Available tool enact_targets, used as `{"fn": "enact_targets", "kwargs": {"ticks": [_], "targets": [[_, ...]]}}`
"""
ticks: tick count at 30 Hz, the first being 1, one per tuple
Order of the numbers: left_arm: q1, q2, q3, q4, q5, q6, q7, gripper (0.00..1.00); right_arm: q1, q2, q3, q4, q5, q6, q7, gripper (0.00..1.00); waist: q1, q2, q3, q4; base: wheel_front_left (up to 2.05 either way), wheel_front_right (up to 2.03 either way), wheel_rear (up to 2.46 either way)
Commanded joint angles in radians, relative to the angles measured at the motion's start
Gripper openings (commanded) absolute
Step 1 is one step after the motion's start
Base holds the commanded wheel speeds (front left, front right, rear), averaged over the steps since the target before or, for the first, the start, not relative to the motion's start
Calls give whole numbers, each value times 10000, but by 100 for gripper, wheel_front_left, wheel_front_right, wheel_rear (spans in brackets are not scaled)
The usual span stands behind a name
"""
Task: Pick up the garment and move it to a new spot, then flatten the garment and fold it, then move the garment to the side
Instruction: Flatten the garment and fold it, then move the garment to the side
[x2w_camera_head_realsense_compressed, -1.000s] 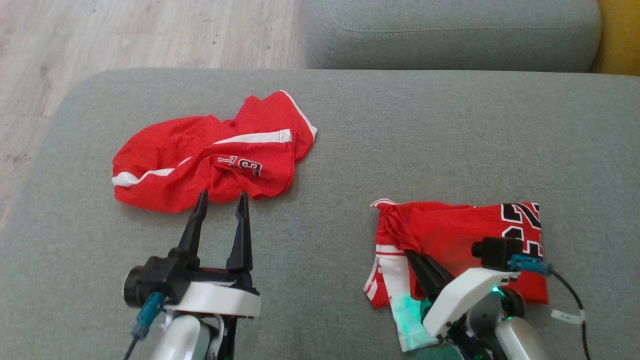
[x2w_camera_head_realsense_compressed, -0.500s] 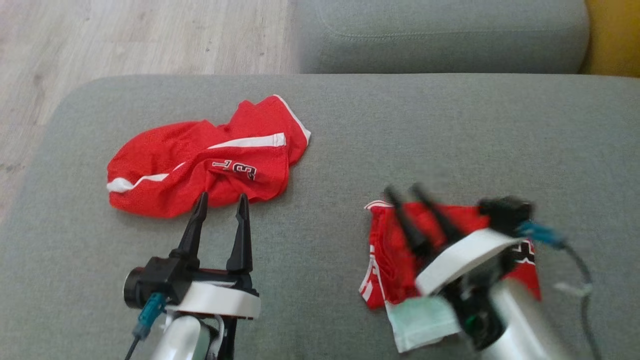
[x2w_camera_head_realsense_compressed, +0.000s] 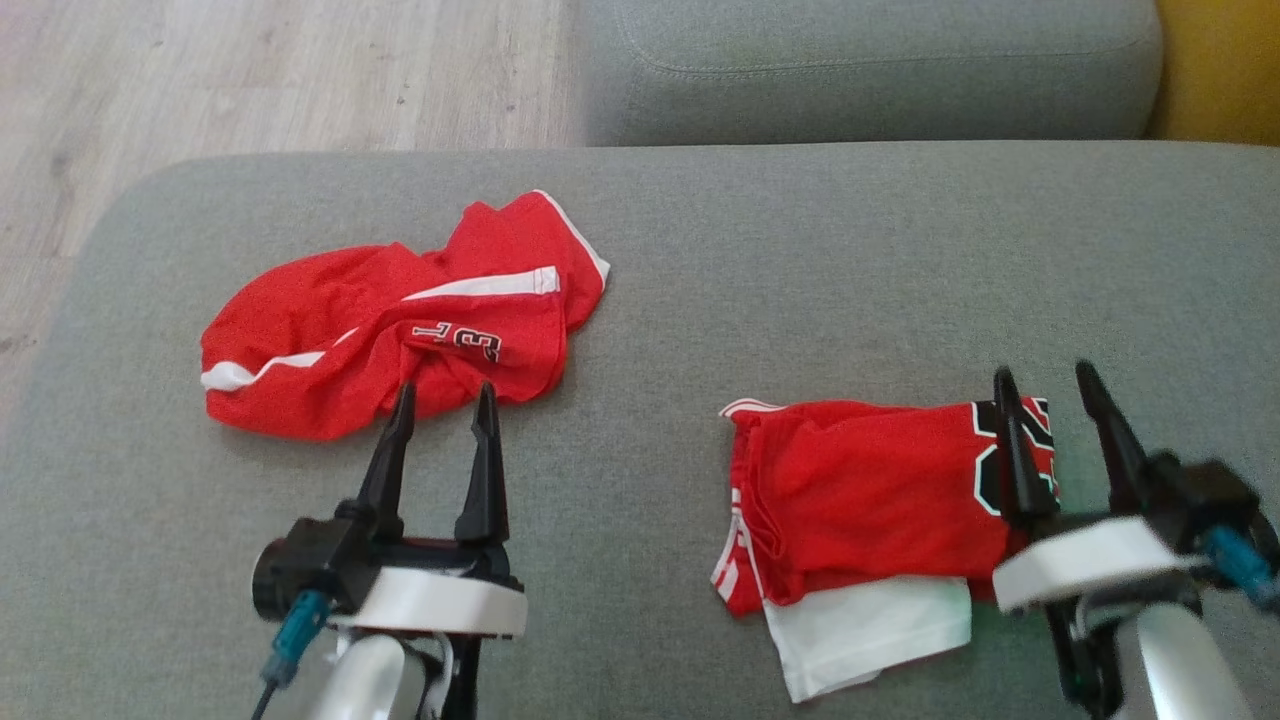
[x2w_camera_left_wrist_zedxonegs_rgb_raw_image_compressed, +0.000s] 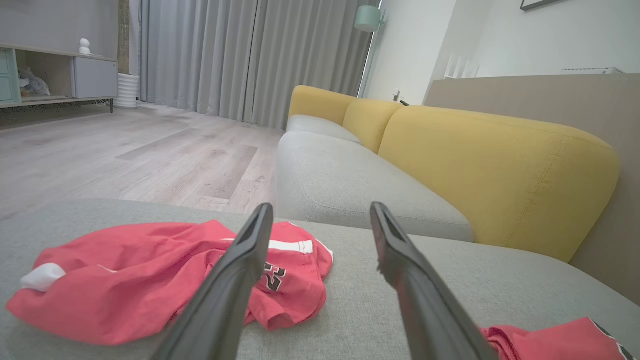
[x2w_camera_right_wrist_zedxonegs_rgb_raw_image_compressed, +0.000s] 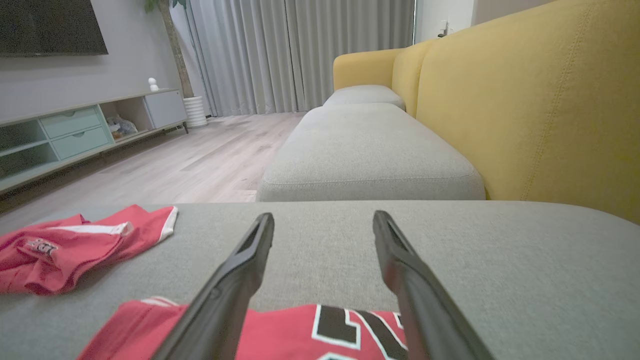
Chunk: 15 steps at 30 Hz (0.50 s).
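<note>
A folded red garment (x2w_camera_head_realsense_compressed: 870, 490) with black numbers and a white layer poking out underneath lies on the right of the grey cushion (x2w_camera_head_realsense_compressed: 800, 260). My right gripper (x2w_camera_head_realsense_compressed: 1045, 385) stands open over the garment's right edge, holding nothing. In the right wrist view the folded garment (x2w_camera_right_wrist_zedxonegs_rgb_raw_image_compressed: 310, 335) lies just below the spread right gripper (x2w_camera_right_wrist_zedxonegs_rgb_raw_image_compressed: 322, 217). A crumpled red garment (x2w_camera_head_realsense_compressed: 400, 310) with white stripes lies at the left. My left gripper (x2w_camera_head_realsense_compressed: 445, 400) is open, its tips just short of that heap's near edge. The left wrist view shows the crumpled garment (x2w_camera_left_wrist_zedxonegs_rgb_raw_image_compressed: 125, 280) behind the left gripper (x2w_camera_left_wrist_zedxonegs_rgb_raw_image_compressed: 320, 210).
The cushion's rounded left edge drops to a wooden floor (x2w_camera_head_realsense_compressed: 250, 80). A second grey seat (x2w_camera_head_realsense_compressed: 860, 70) lies beyond the far edge, with a yellow backrest (x2w_camera_head_realsense_compressed: 1215, 70) at the right. Bare grey fabric lies between the two garments.
My right gripper has opened, let go of the folded garment's left part and swung to its right edge. The garment now lies flatter. The left gripper has held still; the camera shifted slightly.
</note>
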Motion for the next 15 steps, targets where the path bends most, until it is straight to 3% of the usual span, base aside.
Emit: {"fn": "enact_targets", "kwargs": {"ticks": [1, 15], "targets": [[-104, -3, 256, -370, -33, 69, -95, 100, -133, -8, 208, -382, -209, -7, -218, 100, 0, 0, 11, -9, 0, 0, 0], [282, -3, 374, -659, -40, 329, -95, 100, 603, 152, -88, -158, -528, -7, -954, 100, 0, 0, 111, -124, 0, 0, 0]]}}
